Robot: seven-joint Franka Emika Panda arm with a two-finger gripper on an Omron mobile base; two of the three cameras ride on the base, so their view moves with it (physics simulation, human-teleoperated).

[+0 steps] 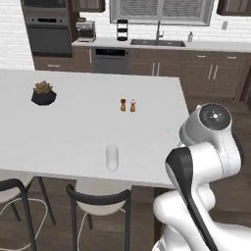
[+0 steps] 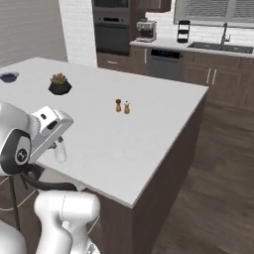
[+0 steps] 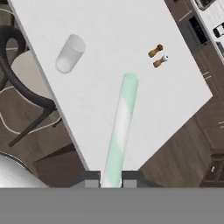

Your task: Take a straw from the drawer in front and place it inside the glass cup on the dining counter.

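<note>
My claw (image 3: 111, 178), closed on the pale green-white straw (image 3: 120, 131), points along it; the clear cylindrical glass cup (image 3: 70, 54) stands near the bench (image 3: 113, 39) edge, off-axis.

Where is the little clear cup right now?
The glass cup stands upright near the dining counter's front edge, above a chair.
</note>
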